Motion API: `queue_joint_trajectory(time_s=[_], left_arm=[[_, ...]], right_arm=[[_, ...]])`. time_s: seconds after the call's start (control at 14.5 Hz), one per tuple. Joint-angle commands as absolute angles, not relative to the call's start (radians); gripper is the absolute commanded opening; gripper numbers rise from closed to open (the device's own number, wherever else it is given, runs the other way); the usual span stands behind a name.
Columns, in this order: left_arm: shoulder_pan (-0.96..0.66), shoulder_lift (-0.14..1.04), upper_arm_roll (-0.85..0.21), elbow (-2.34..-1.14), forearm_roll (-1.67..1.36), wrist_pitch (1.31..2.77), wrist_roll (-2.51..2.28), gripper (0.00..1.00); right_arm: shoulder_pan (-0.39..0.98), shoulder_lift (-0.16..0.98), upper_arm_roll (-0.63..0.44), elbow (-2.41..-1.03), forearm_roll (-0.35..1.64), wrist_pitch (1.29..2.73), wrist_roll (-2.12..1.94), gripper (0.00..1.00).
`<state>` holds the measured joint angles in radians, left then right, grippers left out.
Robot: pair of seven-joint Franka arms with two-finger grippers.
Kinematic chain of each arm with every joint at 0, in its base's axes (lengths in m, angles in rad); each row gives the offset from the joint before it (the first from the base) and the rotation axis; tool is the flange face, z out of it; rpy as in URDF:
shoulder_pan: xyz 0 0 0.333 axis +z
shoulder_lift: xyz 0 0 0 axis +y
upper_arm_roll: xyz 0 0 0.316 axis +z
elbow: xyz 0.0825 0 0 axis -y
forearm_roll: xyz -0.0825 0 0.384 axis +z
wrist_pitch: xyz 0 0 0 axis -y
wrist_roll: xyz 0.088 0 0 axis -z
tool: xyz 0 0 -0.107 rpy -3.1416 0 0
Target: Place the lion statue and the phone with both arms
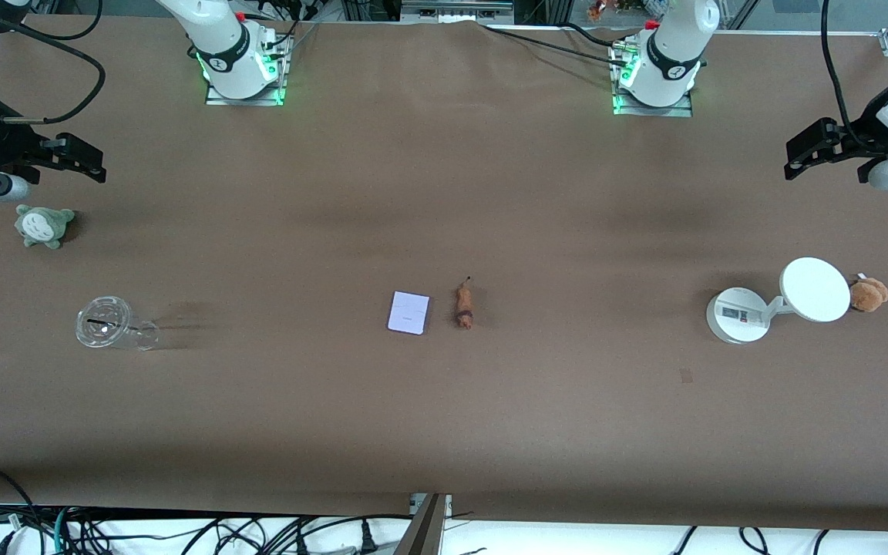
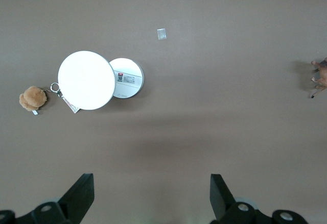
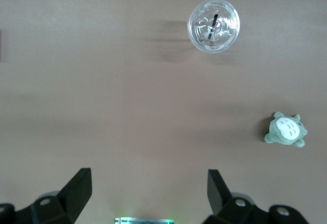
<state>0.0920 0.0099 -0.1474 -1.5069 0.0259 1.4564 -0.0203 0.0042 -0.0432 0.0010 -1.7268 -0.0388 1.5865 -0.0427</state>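
Brown cloth covers the whole table (image 1: 444,432), and both arms are parked at its ends, neither yet engaged.

At the left arm's end, the left gripper (image 1: 798,158) is held above the cloth with its fingers spread wide and nothing between them; in the left wrist view the two dark fingers (image 2: 82,193) are seen well apart over bare cloth. At the right arm's end, the right gripper (image 1: 85,158) is likewise spread and empty, over the cloth just beside the grey-green plush (image 1: 43,226).

Both task things are found at the middle of the table, well apart from either gripper. The lion statue (image 1: 464,306) lies on its side, its long axis running toward the front camera, tail pointing toward the robots' bases. The phone (image 1: 408,312) lies flat just beside it, not touching, on the side toward the right arm's end. The statue is thus judged the left arm's natural pick and the phone the right arm's; each arm would have to reach inward along the table. Only the statue's edge is caught in the left wrist view.

Outward from these, a white round-based stand (image 1: 738,314) with a brown plush (image 1: 869,294) beside its disc sits toward the left arm's end, and a clear lidded cup (image 1: 105,322) toward the right arm's.
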Motion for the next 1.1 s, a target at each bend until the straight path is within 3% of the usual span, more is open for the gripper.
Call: queue_joint_trajectory(time_s=[0.0, 1.03], left_arm=[[0.097, -0.018, -0.149, -1.518, 0.029, 1.436, -0.014, 1.0], [0.094, 0.006, -0.152, -1.47, 0.048, 1.378, -0.06, 1.0]], right_arm=[[-0.005, -0.026, 0.008, -1.694, -0.044, 1.565, -0.049, 1.0], [-0.002, 0.043, 0.012, -1.635, -0.031, 1.569, -0.049, 1.0]])
